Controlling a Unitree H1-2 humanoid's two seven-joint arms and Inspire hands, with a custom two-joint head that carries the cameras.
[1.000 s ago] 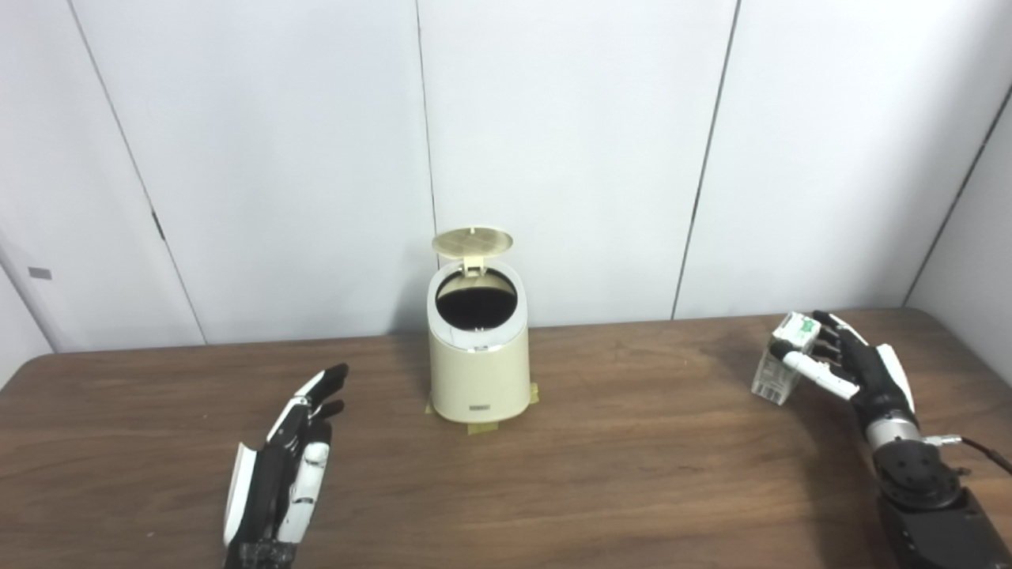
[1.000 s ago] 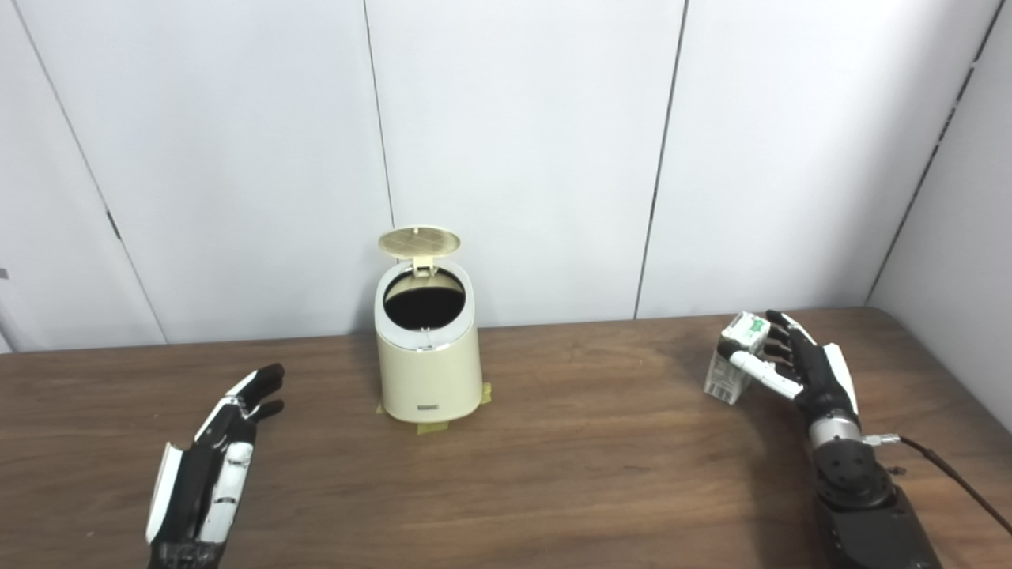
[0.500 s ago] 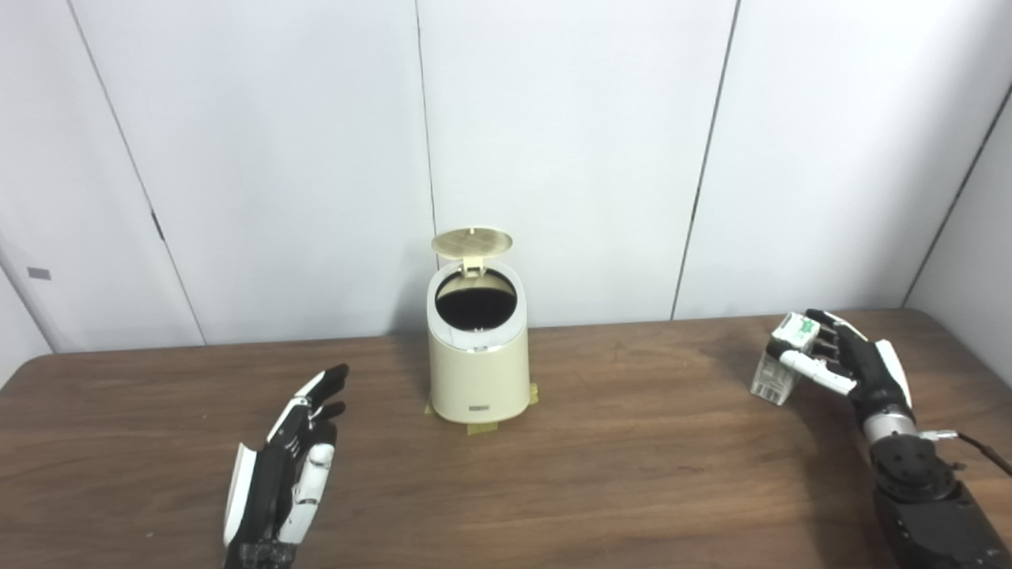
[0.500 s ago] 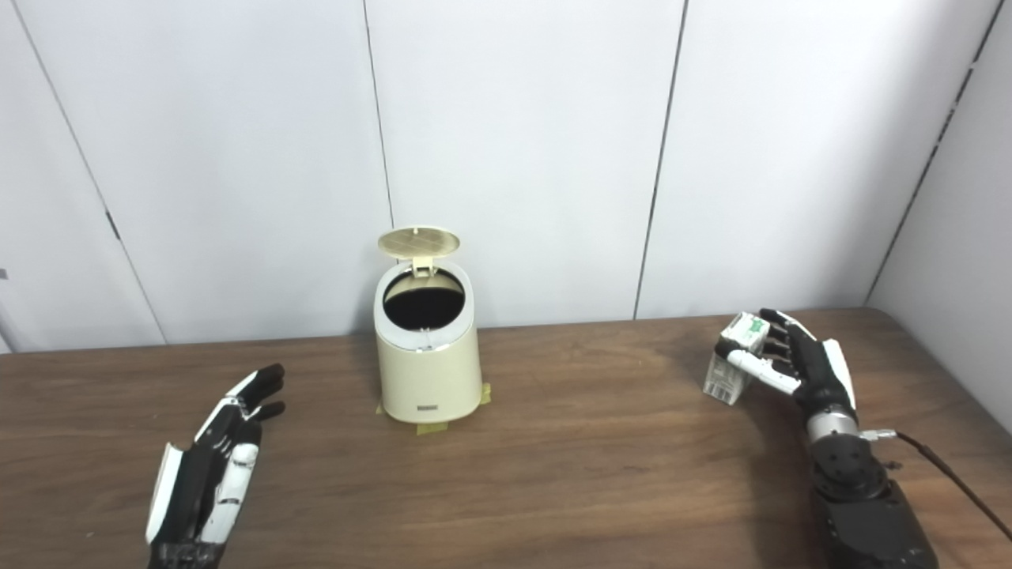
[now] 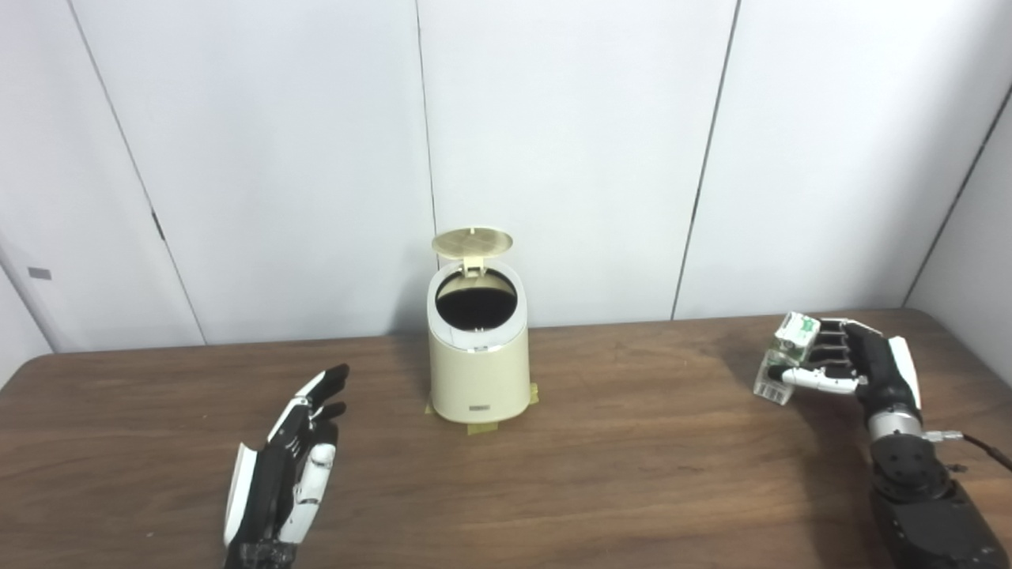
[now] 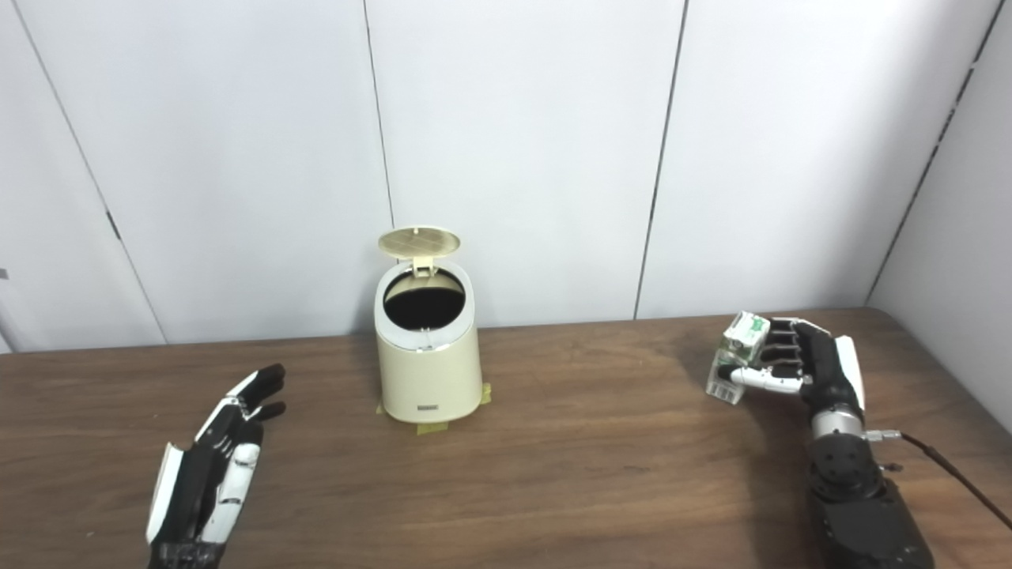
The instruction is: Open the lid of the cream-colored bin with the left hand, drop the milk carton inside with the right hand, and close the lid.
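Observation:
The cream-colored bin [image 5: 478, 371] stands at the back middle of the table, its round lid [image 5: 472, 242] flipped up and the dark opening showing. At the right, the small white-and-green milk carton [image 5: 784, 357] stands upright, with my right hand [image 5: 850, 365] closing on it, fingers wrapped across its far side and thumb across the front. Well left of the bin, my left hand [image 5: 285, 470] rests open over the table with its fingers straight and nothing in it.
The brown wooden table [image 5: 632, 474] runs across the view, with white wall panels behind. Yellow tape strips [image 5: 482, 427] mark the bin's base. A thin cable [image 6: 949, 474] trails from my right wrist.
My right hand's fingers and thumb have curled further around the milk carton, and the carton has stayed standing on the table. The left hand and the bin have stayed still.

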